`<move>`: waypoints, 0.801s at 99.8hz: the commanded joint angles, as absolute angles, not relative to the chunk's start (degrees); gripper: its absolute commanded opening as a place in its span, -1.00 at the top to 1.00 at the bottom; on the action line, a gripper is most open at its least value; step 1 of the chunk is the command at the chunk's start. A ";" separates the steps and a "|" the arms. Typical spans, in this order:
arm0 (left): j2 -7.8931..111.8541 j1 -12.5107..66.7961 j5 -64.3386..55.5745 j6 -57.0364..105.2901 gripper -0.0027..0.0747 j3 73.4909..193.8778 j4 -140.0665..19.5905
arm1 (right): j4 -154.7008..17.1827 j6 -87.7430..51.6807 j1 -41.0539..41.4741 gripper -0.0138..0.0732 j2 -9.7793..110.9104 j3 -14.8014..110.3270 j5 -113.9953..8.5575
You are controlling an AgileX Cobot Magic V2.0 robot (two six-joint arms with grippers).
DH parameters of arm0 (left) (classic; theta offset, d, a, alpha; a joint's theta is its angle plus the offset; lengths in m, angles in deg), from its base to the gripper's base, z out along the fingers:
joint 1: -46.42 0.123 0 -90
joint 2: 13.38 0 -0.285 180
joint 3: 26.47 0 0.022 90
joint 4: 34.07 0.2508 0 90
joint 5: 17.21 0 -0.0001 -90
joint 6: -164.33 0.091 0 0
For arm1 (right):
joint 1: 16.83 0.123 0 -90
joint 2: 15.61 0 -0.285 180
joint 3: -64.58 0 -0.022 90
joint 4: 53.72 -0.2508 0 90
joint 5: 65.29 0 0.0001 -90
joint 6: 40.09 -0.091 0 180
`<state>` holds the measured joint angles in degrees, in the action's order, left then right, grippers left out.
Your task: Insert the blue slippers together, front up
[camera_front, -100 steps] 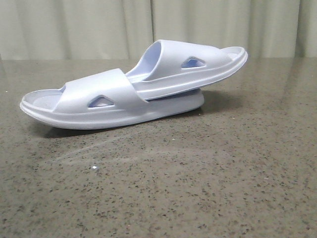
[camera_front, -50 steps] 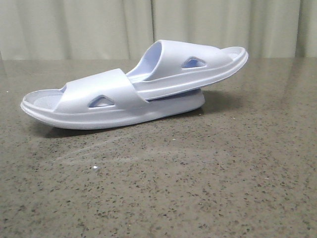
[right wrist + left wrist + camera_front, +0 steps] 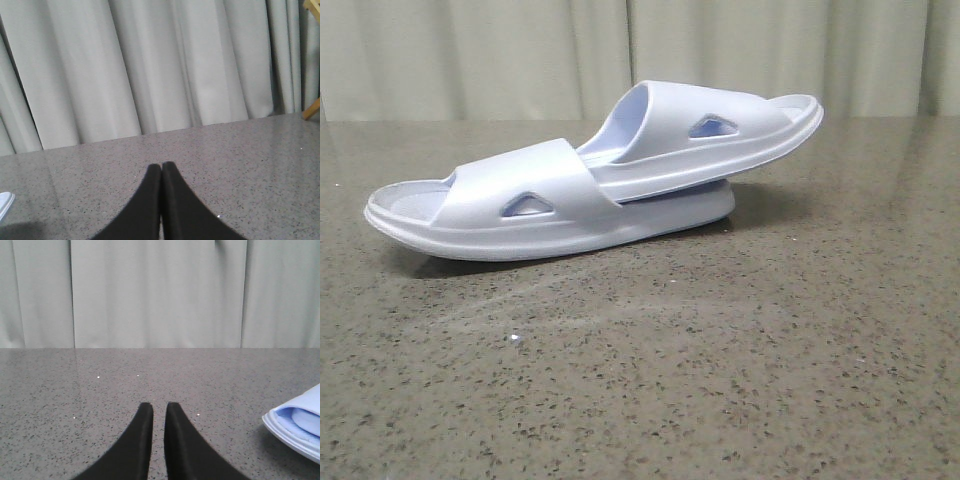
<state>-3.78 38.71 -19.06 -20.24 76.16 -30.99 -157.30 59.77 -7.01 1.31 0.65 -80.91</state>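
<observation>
Foam, pale lavender-blue: on the counter (image 3: 740, 380), the lower slipper (image 3: 520, 215) lies flat at left, with the upper slipper (image 3: 710, 135) tucked under its strap and tilting up to the right. Left claw (image 3: 154, 410) nearly clenched and right claw (image 3: 161, 167) clenched, both empty. Insertion appears done; next likely only retreat or checking seating

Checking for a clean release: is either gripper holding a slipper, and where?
Nothing held. Left gripper and right gripper are shut on nothing, apart from the blue slippers.
</observation>
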 commanded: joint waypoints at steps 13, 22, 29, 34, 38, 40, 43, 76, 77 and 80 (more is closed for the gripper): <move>-7.63 38.33 -19.87 -21.02 0.89 75.70 -30.87 | -156.10 59.78 -7.06 0.93 1.81 2.17 -79.65; -7.49 38.33 -19.74 -21.02 0.89 75.70 -30.87 | -156.10 59.78 -7.06 0.93 1.81 2.17 -79.77; -7.49 38.33 -19.58 -21.02 0.89 75.70 -30.99 | -156.10 59.78 -7.06 0.93 1.81 2.17 -79.77; -7.49 38.33 -19.60 -21.02 0.89 75.70 -31.09 | -156.10 59.78 -7.06 0.93 1.81 2.17 -79.77; -7.49 38.33 -19.60 -21.02 0.89 75.70 -31.09 | -156.10 59.78 -7.06 0.93 1.81 2.17 -79.77; -7.49 38.33 -19.60 -21.02 0.89 75.70 -31.09 | -156.10 59.78 -7.06 0.93 1.81 2.17 -79.77; -7.49 38.33 -19.60 -21.02 0.89 75.70 -31.09 | -156.10 59.78 -7.06 0.93 1.81 2.17 -79.77; -7.49 38.33 -19.60 -21.02 0.89 75.70 -31.09 | -156.10 59.78 -7.06 0.93 1.81 2.17 -79.77; -7.49 38.33 -19.60 -21.02 0.89 75.70 -31.09 | -156.10 59.78 -7.06 0.93 1.81 2.17 -79.77; -7.49 38.33 -19.60 -21.02 0.89 75.70 -31.09 | -156.10 59.78 -7.06 0.93 1.81 2.17 -79.77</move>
<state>-5.86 38.71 -15.26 -20.57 76.16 -30.89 -157.30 59.77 -7.01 1.31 0.65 -81.04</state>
